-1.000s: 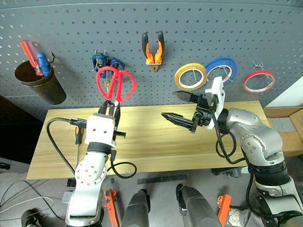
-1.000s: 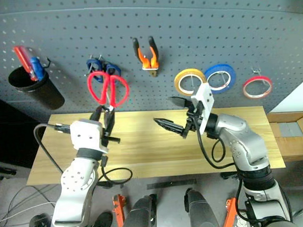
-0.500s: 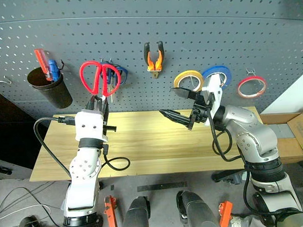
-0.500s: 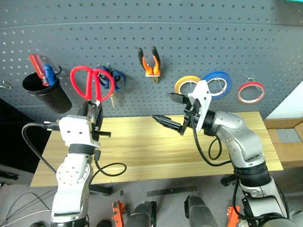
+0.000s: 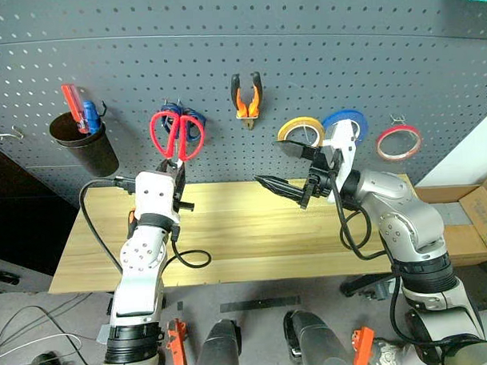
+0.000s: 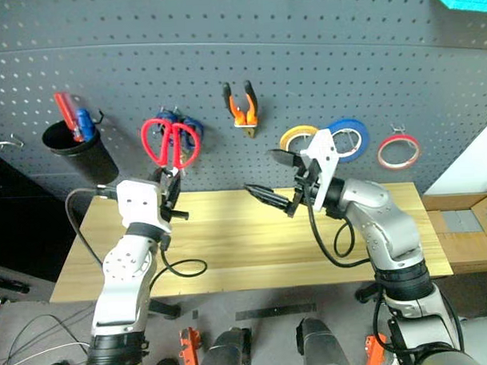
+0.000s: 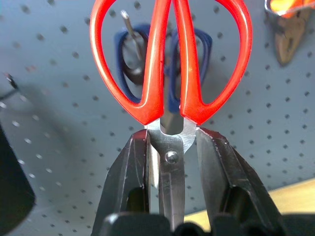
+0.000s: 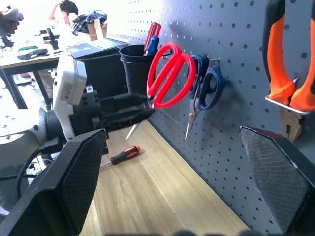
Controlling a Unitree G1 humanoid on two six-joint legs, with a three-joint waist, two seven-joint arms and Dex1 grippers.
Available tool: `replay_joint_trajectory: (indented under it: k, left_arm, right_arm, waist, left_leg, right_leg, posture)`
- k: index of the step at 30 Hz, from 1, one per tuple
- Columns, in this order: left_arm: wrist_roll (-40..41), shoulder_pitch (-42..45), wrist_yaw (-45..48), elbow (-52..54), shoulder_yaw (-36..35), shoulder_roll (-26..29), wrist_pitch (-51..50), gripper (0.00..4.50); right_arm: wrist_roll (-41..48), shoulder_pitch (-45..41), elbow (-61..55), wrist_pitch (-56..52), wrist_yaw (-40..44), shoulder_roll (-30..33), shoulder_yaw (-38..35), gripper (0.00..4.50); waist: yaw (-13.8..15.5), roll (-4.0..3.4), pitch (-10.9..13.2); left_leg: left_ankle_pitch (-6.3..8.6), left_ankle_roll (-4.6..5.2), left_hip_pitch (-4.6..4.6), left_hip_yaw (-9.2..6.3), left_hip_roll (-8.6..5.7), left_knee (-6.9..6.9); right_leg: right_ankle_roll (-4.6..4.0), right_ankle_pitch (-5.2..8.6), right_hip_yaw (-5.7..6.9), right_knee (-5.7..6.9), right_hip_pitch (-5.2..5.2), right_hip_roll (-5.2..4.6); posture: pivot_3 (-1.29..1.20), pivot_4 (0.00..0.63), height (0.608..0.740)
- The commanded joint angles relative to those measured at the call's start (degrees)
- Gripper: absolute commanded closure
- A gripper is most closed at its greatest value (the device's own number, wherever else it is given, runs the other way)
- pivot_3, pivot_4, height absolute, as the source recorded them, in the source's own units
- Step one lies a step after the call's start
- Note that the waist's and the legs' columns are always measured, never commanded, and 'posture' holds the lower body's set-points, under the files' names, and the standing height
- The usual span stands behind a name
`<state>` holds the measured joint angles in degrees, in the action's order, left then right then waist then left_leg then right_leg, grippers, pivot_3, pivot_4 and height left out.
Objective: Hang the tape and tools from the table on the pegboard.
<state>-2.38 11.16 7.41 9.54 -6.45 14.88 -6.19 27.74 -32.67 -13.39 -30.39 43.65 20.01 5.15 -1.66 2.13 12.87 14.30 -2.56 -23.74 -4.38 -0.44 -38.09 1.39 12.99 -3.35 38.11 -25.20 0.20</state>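
The red-handled scissors are clamped at the pivot and blades between the fingers of the left gripper, handles uppermost, close against the pegboard and directly in front of the blue-handled scissors on their hook. The step in hand appears to be hanging the scissors. The next move calls for lining one red handle loop up with a free hook, passing it over the tip, then releasing. The right gripper hangs above the table with its fingers wide apart and empty. The pliers and the red tape ring already hang on the board. The screwdriver lies on the table, not yet hung. No brand, label or writing is legible.
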Motion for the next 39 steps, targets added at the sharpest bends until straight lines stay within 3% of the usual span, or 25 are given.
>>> replay_joint_trajectory:
  k: [1, 12, 22, 31, 35, 39]
  left_arm:
    - [-0.01, 2.28, -1.18, -0.92, -0.64, -0.08, -1.08, 3.49]
    - [2.33, 8.54, -2.81, -5.41, -2.79, -0.39, -6.83, 3.49]
    - [4.09, 5.76, -3.25, -3.83, -5.65, 0.87, -10.59, 0.08]
    - [9.64, -12.69, -2.73, 8.98, -14.81, 1.47, -21.25, 0.03]
    - [11.45, -9.64, -2.72, 7.01, -16.89, 3.87, -28.83, 0.03]
    - [14.20, -2.83, -0.89, 2.44, -18.15, 7.24, -36.38, 0.03]
  right_arm:
    - [-0.15, -0.58, -2.49, 1.07, -0.26, 0.07, 0.01, 0.00]
    - [-0.10, -1.14, -2.47, 0.81, -1.23, -0.52, 0.86, 0.00]
    - [0.01, -0.40, -2.82, 0.55, -1.50, -0.24, 1.23, 0.00]
    - [2.87, 3.45, -6.35, -6.14, 0.97, 2.94, 3.64, 0.00]
    - [2.59, 4.78, -7.89, -8.03, 0.23, 2.50, 6.12, 0.00]
    - [2.85, 5.44, -9.05, -9.80, -0.93, 1.50, 7.09, 0.00]
  waist:
    - [-0.01, 0.00, -0.10]
    - [-0.19, -0.01, -0.31]
    - [-0.23, -0.01, -0.31]
    - [-0.21, -0.03, -0.25]
    - [0.19, -0.05, 0.60]
    - [0.17, -0.25, 1.84]
  left_leg:
    - [-0.04, 0.01, 0.00, -0.01, 0.00, 0.00]
    - [-0.35, 0.04, 0.13, 0.04, 0.03, -0.06]
    - [-0.40, 0.04, 0.29, 0.15, 0.10, -0.05]
    - [-0.39, 0.05, 0.42, 0.13, 0.15, 0.11]
    - [-0.51, 0.25, 0.67, 0.09, 0.19, 0.04]
    - [-0.72, 0.59, 0.90, 0.16, 0.23, 0.08]
  right_leg:
    - [0.00, -0.04, 0.01, 0.00, 0.00, 0.01]
    - [0.03, -0.40, -0.08, -0.01, 0.14, 0.13]
    - [0.01, -0.52, -0.22, 0.01, 0.20, 0.22]
    - [0.02, -0.51, -0.40, -0.04, 0.25, 0.21]
    - [0.25, -0.28, -0.19, -0.12, 0.68, 0.37]
    - [-0.09, -0.05, -0.10, -0.17, 1.14, 0.47]
  posture:
    - [-0.03, 0.140, 0.740]
    - [-0.03, 0.144, 0.740]
    - [-0.03, 0.159, 0.740]
    - [0.02, 0.213, 0.740]
    - [0.03, 0.250, 0.740]
    - [0.02, 0.288, 0.740]
